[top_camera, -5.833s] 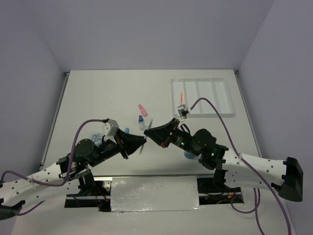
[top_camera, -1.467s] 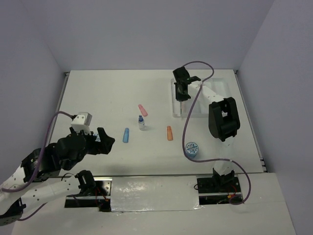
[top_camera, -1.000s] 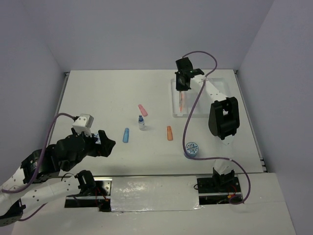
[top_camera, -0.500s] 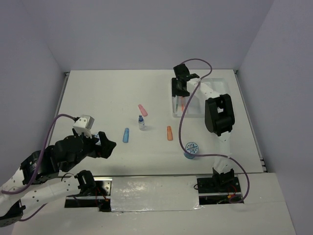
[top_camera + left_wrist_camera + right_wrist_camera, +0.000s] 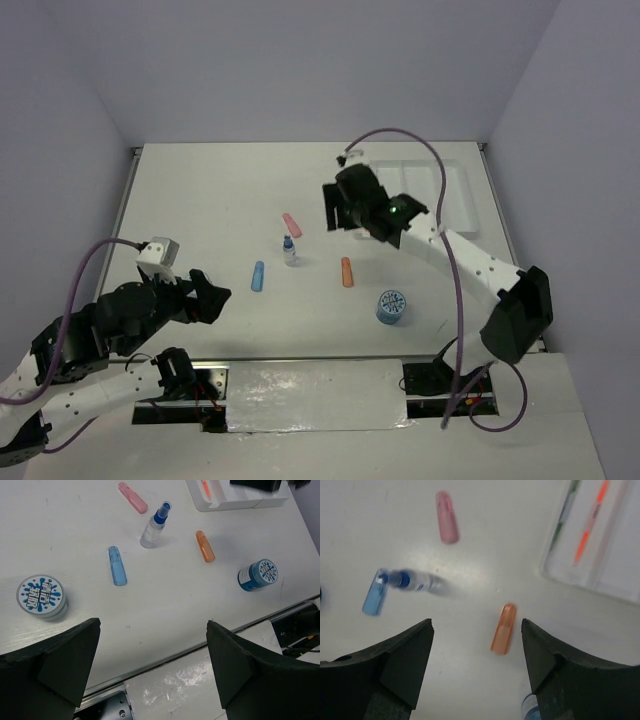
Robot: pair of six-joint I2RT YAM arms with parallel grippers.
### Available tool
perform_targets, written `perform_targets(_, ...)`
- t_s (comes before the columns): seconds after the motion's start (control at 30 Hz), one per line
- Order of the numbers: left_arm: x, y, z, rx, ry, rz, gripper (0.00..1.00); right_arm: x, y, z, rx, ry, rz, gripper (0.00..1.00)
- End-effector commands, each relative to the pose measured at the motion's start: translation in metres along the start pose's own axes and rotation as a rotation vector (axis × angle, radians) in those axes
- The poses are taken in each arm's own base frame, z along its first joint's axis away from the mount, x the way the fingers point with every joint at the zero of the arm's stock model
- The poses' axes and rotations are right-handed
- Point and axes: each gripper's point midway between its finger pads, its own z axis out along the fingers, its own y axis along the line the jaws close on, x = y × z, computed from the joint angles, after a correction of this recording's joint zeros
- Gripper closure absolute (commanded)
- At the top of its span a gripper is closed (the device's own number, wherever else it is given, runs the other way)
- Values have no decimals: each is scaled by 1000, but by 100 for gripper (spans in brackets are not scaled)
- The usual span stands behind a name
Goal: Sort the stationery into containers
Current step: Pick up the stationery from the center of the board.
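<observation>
Stationery we count: two round blue rolls [image 5: 42, 596] [image 5: 257, 574], three short pink, blue and orange capsules [image 5: 132, 490] [image 5: 117, 565] [image 5: 205, 545], one clear blue-capped bottle [image 5: 154, 525], two thin pens [image 5: 590, 522] [image 5: 565, 512] in the white ridged tray [image 5: 615, 575]. All lie apart from the left end effector [image 5: 152, 630] and right end effector [image 5: 476, 627], both spread wide.

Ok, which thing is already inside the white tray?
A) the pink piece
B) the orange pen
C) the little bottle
B: the orange pen lies in the white tray, while the pink piece and the little bottle sit outside it.
</observation>
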Motion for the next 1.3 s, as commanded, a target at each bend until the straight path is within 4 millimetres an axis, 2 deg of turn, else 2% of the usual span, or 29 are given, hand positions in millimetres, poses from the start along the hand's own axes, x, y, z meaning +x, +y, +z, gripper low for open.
perform_targets(0.0, -7, -2, 0, 8, -35, -21, 1, 64, 0, -4, 106, 83, 8, 20)
perform_targets(0.1, -5, -2, 3, -1, -20, -10, 1, 112, 0, 2, 138, 166, -19, 18)
perform_targets(0.2, -4, -4, 4, 0, -11, -4, 1, 136, 2, 15, 130, 213, -30, 19)
perform_targets(0.37, -4, -6, 4, 15, -9, 4, 1, 151, 2, 36, 133, 267, -75, 22)
perform_targets(0.53, -4, -8, 3, 30, -11, 6, 1, 167, -10, 64, 132, 339, -60, 27)
perform_targets(0.63, -4, -9, 3, 36, -9, 9, 1, 176, -11, 73, 115, 367, -52, 33)
perform_targets(0.7, -4, -10, 3, 40, -10, 12, 1, 180, -7, 76, 103, 381, -54, 41)
perform_targets(0.73, -4, -11, 3, 44, -10, 12, 1, 183, -7, 78, 103, 394, -58, 49)
perform_targets(0.83, -4, -11, 3, 46, -10, 13, 1, 187, -2, 78, 71, 401, -52, 59)
perform_targets(0.93, -4, -11, 2, 49, -12, 13, 1, 184, 3, 74, 43, 395, -40, 72)
perform_targets(0.97, -4, -11, 2, 52, -11, 13, 1, 181, 5, 71, 31, 389, -38, 90)
perform_targets(1.0, -5, -12, 2, 56, -15, 11, 1, 171, 8, 66, 11, 360, -25, 97)
perform_targets(1.07, -5, -12, 2, 58, -16, 11, 1, 161, 13, 59, -25, 331, -11, 100)
perform_targets(1.1, -5, -11, 1, 58, -17, 13, 1, 145, 18, 51, -61, 282, -2, 100)
perform_targets(1.17, -5, -11, 1, 59, -18, 11, 1, 125, 18, 44, -112, 242, 23, 100)
perform_targets(1.2, -5, -11, 1, 59, -18, 11, 1, 110, 15, 38, -122, 206, 22, 100)
perform_targets(1.23, -5, -11, 1, 59, -18, 9, 1, 91, 3, 38, -106, 171, 44, 100)
perform_targets(1.27, -5, -11, 1, 58, -19, 9, 1, 81, -6, 38, -91, 157, 50, 100)
